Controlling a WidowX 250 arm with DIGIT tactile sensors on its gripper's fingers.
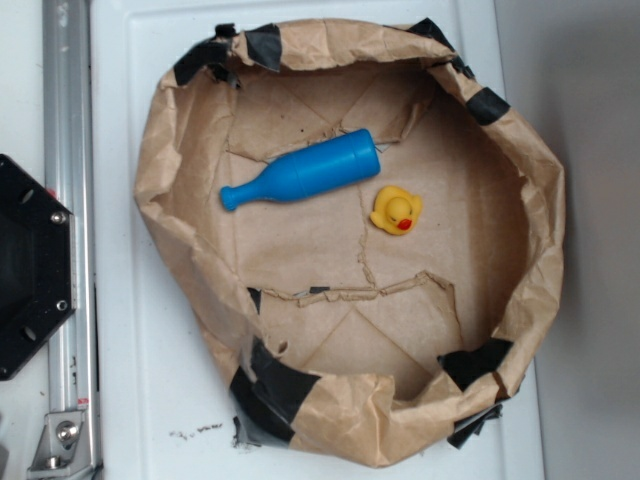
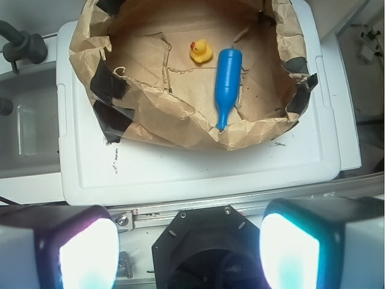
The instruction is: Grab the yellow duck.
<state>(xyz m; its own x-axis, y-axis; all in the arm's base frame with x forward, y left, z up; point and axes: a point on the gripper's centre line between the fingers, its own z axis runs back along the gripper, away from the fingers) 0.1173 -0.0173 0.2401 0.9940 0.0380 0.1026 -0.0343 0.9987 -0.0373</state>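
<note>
The yellow duck [image 1: 396, 210] is a small rubber toy with a red-orange beak. It lies on the floor of a brown paper bin [image 1: 165, 150], just right of the blue bottle-shaped toy [image 1: 300, 170]. In the wrist view the duck [image 2: 201, 51] sits far ahead, left of the blue toy [image 2: 227, 84]. My gripper [image 2: 189, 253] is open and empty, its two glowing pads wide apart, high above the robot base and well short of the bin. The gripper does not show in the exterior view.
The paper bin [image 2: 150, 114], patched with black tape, has crumpled raised walls and rests on a white lid [image 2: 180, 174]. A metal rail [image 1: 68, 200] and the black robot base [image 1: 25, 265] lie at the left.
</note>
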